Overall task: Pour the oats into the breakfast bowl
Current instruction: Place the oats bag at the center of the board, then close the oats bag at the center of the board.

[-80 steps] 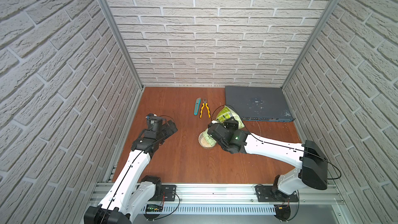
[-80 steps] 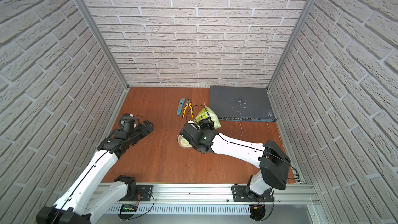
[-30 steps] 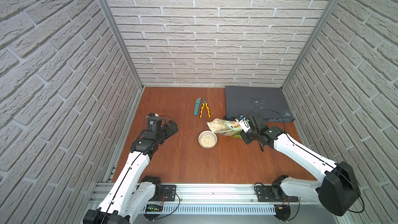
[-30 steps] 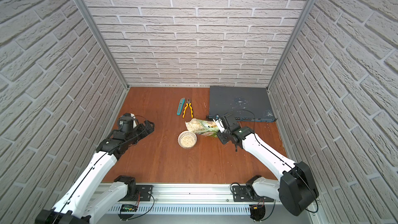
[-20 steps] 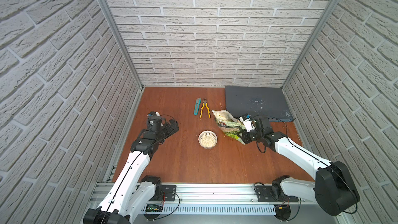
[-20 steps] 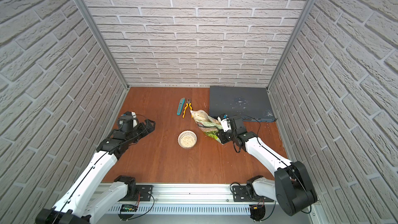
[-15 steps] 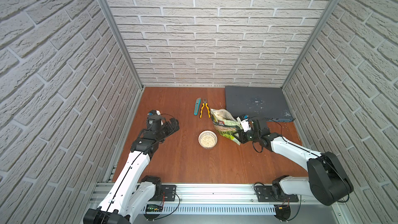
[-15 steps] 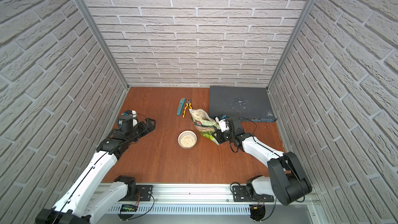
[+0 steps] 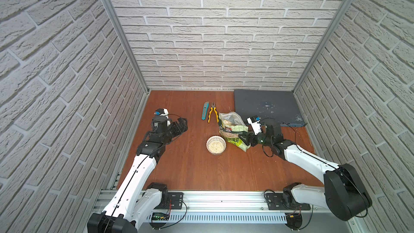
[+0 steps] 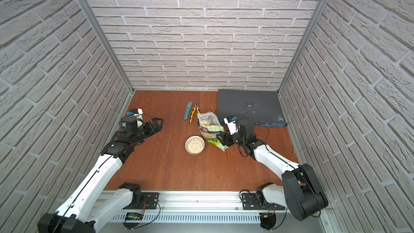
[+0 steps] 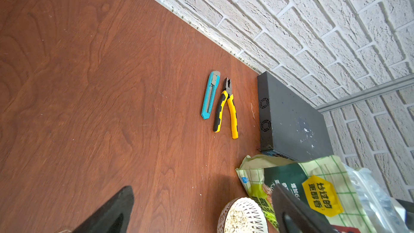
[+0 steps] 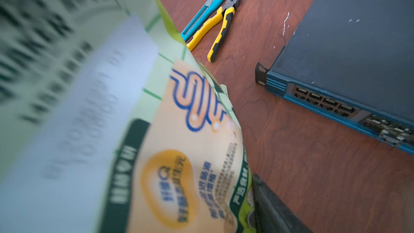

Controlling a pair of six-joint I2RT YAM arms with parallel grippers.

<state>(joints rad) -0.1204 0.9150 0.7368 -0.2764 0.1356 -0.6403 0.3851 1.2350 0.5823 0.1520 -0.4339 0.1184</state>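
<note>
Since the earlier frames, the pouch point(image 9: 233, 126) had come off the bowl point(image 9: 216, 145) and stood upright just beside it. Oats point(image 9: 215, 146) lay in the bowl — pouring judged done; only release remained. Right gripper point(image 9: 246, 139) sat at the pouch's base — clamped or freed, could not be told. Left gripper point(image 9: 182, 124) gaped empty, well apart.

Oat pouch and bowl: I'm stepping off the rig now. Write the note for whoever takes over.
Left tool: open, empty, hovering away from the job's things.
Right tool: at the base of the oat pouch; whether it grips is unclear.
Pouch stands roughly upright, mouth open, beside the breakfast bowl.
Done: oats are in the bowl.
Left: confirm the pouch is released, then back off.
</note>
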